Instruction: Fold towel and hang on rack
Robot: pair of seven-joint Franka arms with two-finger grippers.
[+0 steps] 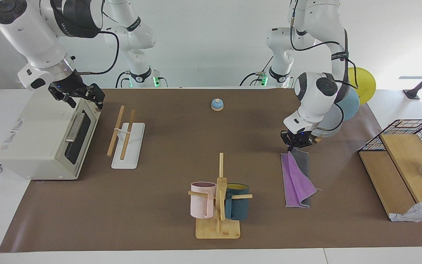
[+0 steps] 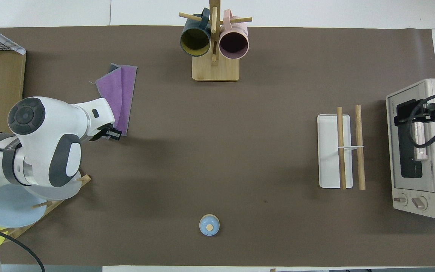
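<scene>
1. Fingers of the left gripper (image 1: 296, 146) are pinched shut on a corner of the towel (image 1: 297, 179), at the edge of the towel nearest the robots.
2. The towel is seen half folded on the brown mat (image 1: 167, 146), toward the left arm's end of the table: a purple flap is drawn over, and a strip of the dark grey face is shown beside it.
3. The part of the towel farthest from the robots lies flat on the mat; the held corner is lifted slightly.
4. The right gripper (image 1: 82, 97) is held with its fingers spread wide and nothing between them, over the top front edge of the toaster oven (image 1: 39, 139); that arm is waiting.
5. The rack (image 1: 126, 137), two wooden rods on a white base, is placed just beside the oven, well apart from the towel.
6. A mug stand (image 1: 218, 205) with a pink and a teal mug is set between towel and rack, farther from the robots.
7. A plate stand (image 2: 32, 204) is partly hidden by the left arm.
8. A small blue bell (image 1: 217, 105) is seen near the robots.
</scene>
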